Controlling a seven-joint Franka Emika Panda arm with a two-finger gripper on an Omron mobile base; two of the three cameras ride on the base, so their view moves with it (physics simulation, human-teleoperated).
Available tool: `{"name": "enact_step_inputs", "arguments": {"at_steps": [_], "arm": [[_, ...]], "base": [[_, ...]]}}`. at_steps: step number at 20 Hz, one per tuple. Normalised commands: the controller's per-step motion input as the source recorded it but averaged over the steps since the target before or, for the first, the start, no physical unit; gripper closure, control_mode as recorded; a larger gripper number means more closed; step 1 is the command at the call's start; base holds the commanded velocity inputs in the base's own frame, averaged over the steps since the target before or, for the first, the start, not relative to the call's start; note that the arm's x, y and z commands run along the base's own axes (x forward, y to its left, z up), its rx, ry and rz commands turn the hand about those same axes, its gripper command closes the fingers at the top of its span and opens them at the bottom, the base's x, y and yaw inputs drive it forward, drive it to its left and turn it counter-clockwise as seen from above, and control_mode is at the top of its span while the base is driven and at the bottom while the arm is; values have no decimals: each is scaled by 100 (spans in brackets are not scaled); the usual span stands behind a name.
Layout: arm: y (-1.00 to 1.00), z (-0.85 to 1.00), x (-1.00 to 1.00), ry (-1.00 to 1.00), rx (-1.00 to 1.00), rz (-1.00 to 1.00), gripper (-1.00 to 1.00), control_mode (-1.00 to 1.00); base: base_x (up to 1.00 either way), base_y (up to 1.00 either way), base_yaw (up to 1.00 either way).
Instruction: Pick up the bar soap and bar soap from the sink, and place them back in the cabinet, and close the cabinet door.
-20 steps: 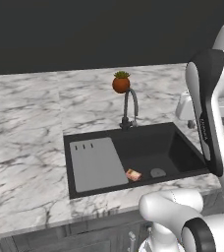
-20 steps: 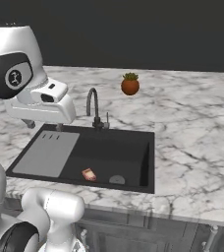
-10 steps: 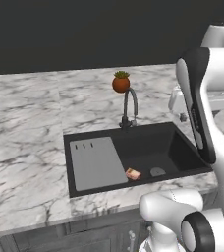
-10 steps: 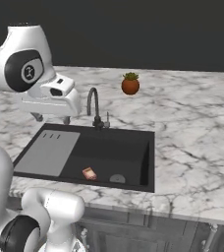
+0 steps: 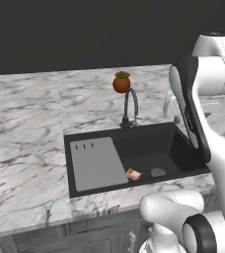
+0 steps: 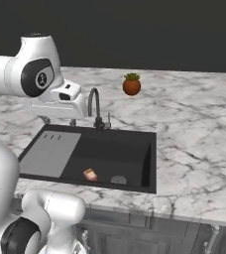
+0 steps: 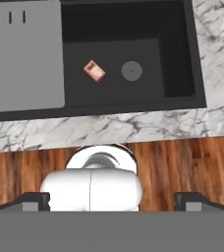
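One soap in sight: a single bar soap (image 7: 94, 71) lies flat on the floor of the sink (image 5: 181, 153), just left of the round drain (image 7: 132, 71) and right of the grey drainboard (image 7: 25, 59); I cannot find a second bar
Soap from the base views: it sits at the near side of the basin, close to the drainboard's near right corner (image 5: 133, 174), (image 6: 90, 174)
Gripper (image 7: 111, 202): raised high above the near edge of the sink, looking straight down; my two fingertips sit far apart at the bottom corners of the hand view, so the jaws are wide and hold nothing
Step in hand: I judge this the approach for a soap pickup, with nothing grasped yet
Next move: come down and slightly farther over the basin until the bar lies between my fingers, turn my wrist to match its slant, then close
Watch for: the faucet (image 6: 95, 106) at the far rim and the potted plant (image 5: 121, 82) behind it are well apart from the soap
Cabinet: its place cannot be told from here
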Motion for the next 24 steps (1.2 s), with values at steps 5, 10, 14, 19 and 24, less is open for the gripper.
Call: {"name": "enact_step_inputs", "arguments": {"at_steps": [5, 10, 14, 19, 24], "arm": [[0, -28, 3, -10, 0, 6, -100, -100], [13, -21, 26, -5, 0, 6, -100, -100], [2, -13, 19, 0, 0, 6, -100, -100], [0, -9, 20, 0, 0, 7, -100, -100], [0, -3, 29, 0, 0, 1, -100, -100]], "base": [[0, 0, 0], [0, 0, 0], [0, 0, 0], [0, 0, 0], [0, 0, 0]]}}
